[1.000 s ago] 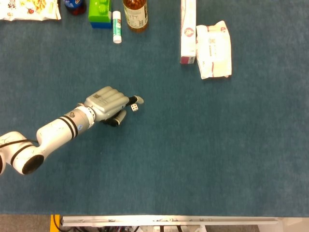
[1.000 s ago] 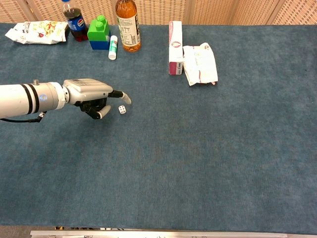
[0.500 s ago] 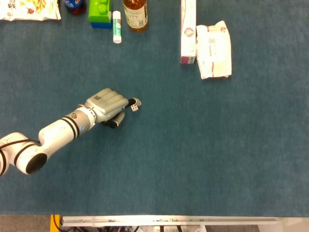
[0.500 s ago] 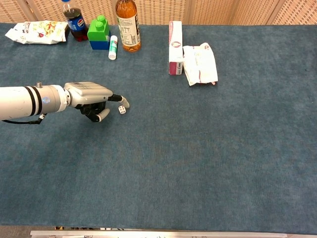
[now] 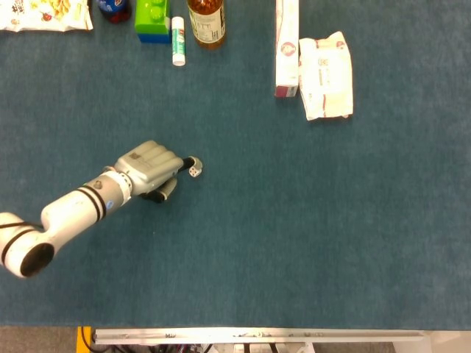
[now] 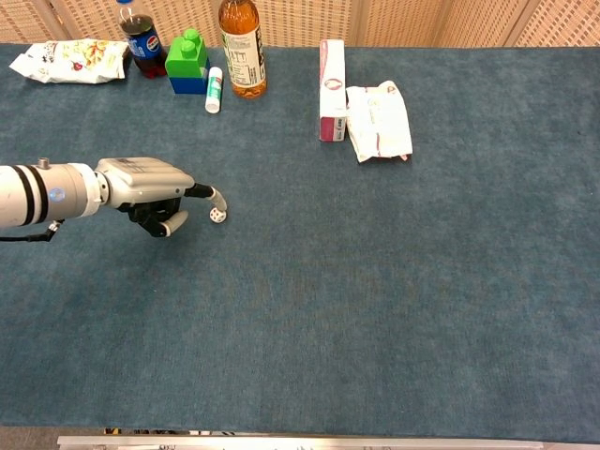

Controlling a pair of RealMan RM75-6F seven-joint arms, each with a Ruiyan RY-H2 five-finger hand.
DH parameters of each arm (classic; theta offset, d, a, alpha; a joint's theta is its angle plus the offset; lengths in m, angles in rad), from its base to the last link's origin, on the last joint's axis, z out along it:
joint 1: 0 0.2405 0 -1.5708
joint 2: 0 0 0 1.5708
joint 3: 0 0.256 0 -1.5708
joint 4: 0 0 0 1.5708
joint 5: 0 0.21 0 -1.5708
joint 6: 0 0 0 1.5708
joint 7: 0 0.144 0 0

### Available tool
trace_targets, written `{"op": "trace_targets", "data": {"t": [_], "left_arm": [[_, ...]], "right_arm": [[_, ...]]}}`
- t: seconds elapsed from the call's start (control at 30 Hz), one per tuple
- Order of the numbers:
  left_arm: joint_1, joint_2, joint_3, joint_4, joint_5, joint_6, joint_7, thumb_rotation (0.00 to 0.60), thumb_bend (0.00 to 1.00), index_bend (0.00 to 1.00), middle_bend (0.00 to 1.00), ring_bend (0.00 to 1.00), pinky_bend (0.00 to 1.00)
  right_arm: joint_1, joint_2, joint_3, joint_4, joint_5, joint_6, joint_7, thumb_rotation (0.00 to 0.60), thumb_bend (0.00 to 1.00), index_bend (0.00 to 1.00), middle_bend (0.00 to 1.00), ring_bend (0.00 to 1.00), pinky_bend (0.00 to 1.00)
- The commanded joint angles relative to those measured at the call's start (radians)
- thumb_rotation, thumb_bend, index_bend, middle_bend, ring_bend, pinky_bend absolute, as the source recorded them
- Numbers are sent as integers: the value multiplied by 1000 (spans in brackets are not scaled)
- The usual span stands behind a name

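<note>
The left hand [image 5: 151, 168] had dragged the light, hard die [image 5: 193, 170] leftward, fingertip hooked over it, other fingers curled.

Along the far edge of our blue-covered desk [image 6: 394, 309] we see a snack bag [image 6: 67, 59], a cola bottle [image 6: 142, 41], a green and blue block [image 6: 188, 62], a white tube [image 6: 215, 90] and an amber bottle [image 6: 242, 47]. Further right, a pink-and-white box [image 6: 332, 77] lies just beside a white packet [image 6: 378, 122].

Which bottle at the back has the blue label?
The small dark cola bottle beside the snack bag; the taller amber bottle has a pale label.
</note>
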Motion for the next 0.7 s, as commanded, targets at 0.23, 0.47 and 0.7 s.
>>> {"op": "trace_targets", "data": {"t": [0.23,0.47,0.7], "left_arm": [[14,66,33,-95,-13,36,50,600,717,148,973,1000,1000],[19,56,19,-106,-19,69,50,600,717,150,967,1000,1000],[3,4,7,-46,-45,52,52,600,717,148,967,1000,1000]], "right_arm": [[-7,3,-1,-6,-7,11,1,600,364,205,260,139,169],[-11,5,-2,-5,-5,14,4,600,364,205,260,139,169],[-15,5,-2,1,0,12,9,600,364,205,260,139,169]]}}
